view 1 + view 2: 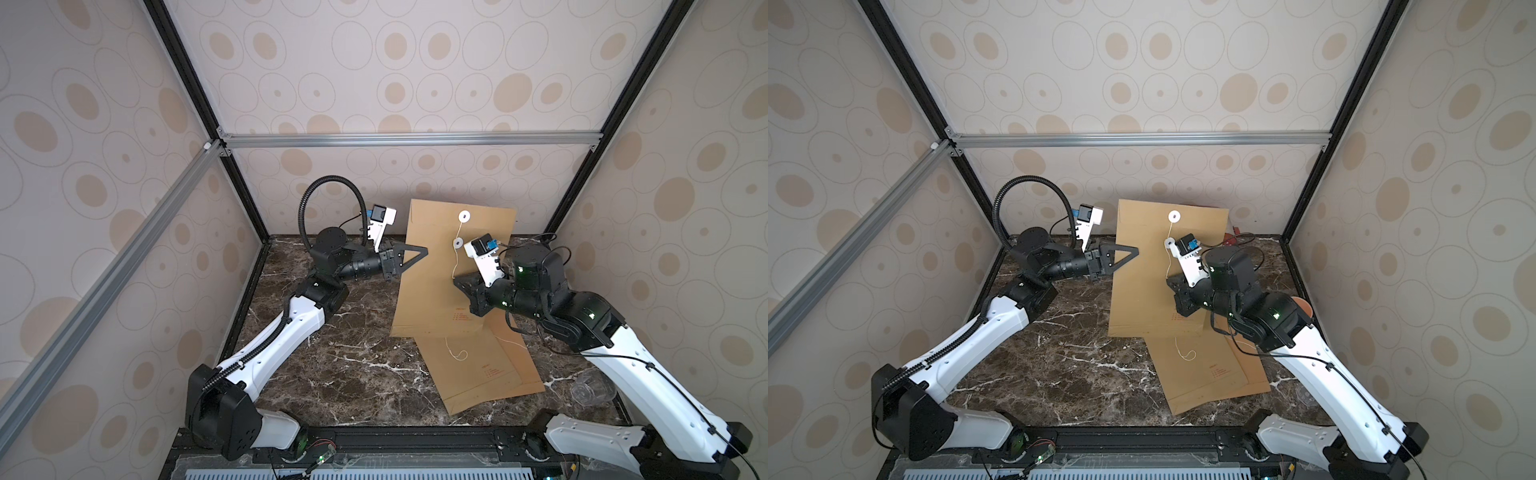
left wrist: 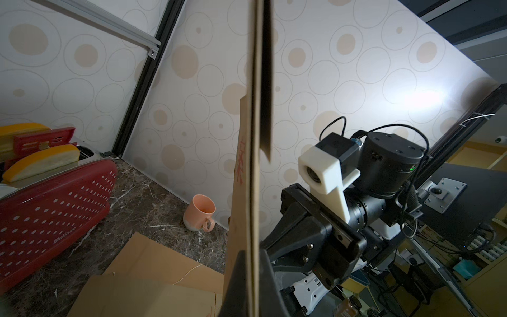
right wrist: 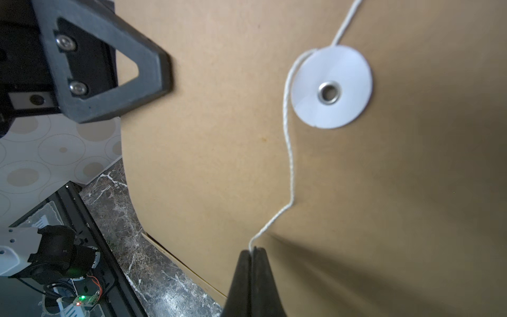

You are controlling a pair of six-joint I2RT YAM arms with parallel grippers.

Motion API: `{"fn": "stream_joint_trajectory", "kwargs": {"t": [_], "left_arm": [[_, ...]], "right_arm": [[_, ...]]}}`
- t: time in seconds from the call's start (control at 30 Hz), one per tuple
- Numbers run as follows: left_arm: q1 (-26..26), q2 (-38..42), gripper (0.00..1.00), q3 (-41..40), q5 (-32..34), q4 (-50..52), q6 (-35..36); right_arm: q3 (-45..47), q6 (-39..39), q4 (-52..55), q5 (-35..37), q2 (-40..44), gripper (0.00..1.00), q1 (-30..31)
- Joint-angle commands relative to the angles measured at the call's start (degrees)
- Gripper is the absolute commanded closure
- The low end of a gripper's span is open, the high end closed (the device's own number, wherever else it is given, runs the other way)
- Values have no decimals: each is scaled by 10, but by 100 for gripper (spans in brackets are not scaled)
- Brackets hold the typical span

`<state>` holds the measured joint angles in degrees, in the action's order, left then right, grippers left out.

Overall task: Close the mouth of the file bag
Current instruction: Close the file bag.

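Pinching string (image 3: 289,164) in right end effector (image 3: 251,251) | left end effector (image 1: 422,251) clamping file bag (image 1: 428,299)

The right hand (image 3: 251,251) pinches white string (image 3: 288,153) running past 1 disc (image 3: 348,82) on the file bag (image 3: 205,164).

Both top views look down across the whole table (image 1: 332,374); wrist cameras sit close to the file bag (image 3: 208,170).
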<state>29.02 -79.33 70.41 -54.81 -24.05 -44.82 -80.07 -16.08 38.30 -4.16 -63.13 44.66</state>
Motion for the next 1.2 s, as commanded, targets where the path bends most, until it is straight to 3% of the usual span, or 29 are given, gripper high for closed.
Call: {"fn": "stream_joint_trajectory", "kwargs": {"t": [0.0,0.43,0.8,1.17], "left_arm": [[4,10,100,3,-4,-44,-18],[4,15,100,-9,14,-63,-30],[4,15,100,-4,2,-68,-39],[4,22,100,7,-3,-26,-7]], "right_arm": [[16,-21,-37,-13,12,100,2],[80,-58,-86,-32,24,100,2],[108,-63,-104,7,45,100,-1],[108,-49,-76,-25,79,100,-93]]}}
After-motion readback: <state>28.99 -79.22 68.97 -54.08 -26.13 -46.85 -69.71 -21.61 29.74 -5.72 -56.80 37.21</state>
